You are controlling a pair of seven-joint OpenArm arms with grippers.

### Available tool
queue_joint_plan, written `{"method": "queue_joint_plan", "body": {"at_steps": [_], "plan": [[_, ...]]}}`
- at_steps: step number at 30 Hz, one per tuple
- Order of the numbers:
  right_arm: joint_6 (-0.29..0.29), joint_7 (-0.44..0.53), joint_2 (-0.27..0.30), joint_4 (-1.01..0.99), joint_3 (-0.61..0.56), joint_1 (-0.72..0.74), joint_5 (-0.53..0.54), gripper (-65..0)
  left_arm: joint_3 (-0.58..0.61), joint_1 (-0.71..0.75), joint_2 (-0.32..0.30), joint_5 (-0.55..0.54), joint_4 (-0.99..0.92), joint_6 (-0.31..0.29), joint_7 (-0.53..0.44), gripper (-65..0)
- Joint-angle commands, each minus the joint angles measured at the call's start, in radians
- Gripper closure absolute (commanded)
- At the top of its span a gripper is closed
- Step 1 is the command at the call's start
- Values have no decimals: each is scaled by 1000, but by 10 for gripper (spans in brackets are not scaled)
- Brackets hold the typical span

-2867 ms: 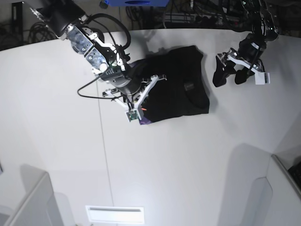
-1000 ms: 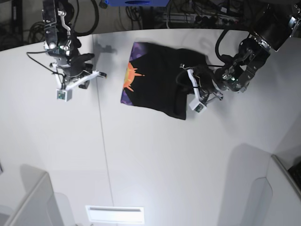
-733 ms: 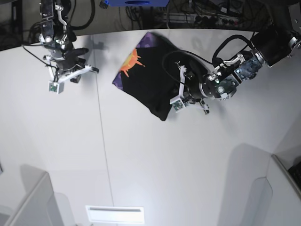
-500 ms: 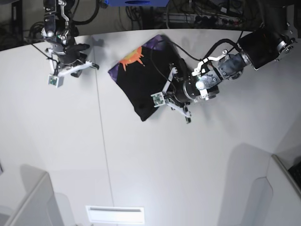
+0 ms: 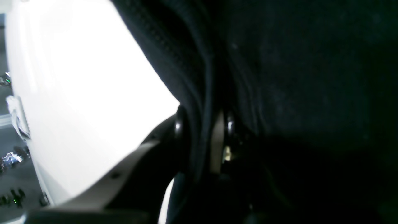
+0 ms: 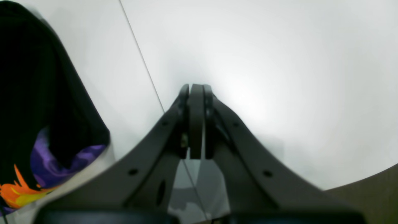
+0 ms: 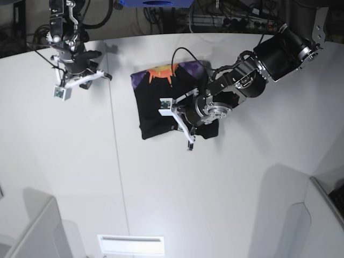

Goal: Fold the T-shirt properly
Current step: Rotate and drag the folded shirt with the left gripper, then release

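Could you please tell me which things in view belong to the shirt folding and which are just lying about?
Job in hand:
- black cotton T-shirt with purple and orange print
- left pincer, shut on its edge
- right pincer, shut, holding nothing

Lying about:
- white table
- blue object at the back edge
- tangled cables behind the table

The T-shirt [image 7: 161,107] is black, with a purple and orange sunburst print showing along its twelve o'clock edge. In the right wrist view the same print shows purple with orange and yellow at eight o'clock. The table [image 7: 215,188] is plain white with a thin dark seam line. The gripper fingers [image 6: 196,121] are dark grey.
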Motion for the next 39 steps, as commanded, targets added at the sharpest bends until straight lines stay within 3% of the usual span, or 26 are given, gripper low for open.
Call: {"method": "queue_joint_plan", "body": {"at_steps": [1, 8, 16, 26, 32, 35, 39], "plan": [[2, 20, 7, 12, 1, 2, -6, 0, 14, 18, 18, -18, -32, -72, -15, 0], [2, 20, 7, -53, 1, 8, -6, 0, 25, 20, 90, 5, -124, -93, -144, 0], [2, 20, 7, -80, 9, 21, -6, 0, 25, 20, 122, 5, -144, -142, -150, 0], [0, 20, 7, -80, 4, 36, -6, 0, 14, 12, 140, 4, -138, -142, -142, -7], [0, 20, 7, -80, 4, 36, -6, 0, -30, 9, 142, 4, -95, -145, -142, -390], [0, 20, 7, -80, 6, 36, -6, 0, -93, 13, 144, -1, -46, -145, -142, -466], [0, 20, 7, -79, 1, 36, -6, 0, -178, 18, 144, -1, 31, -145, -142, -472]]}}
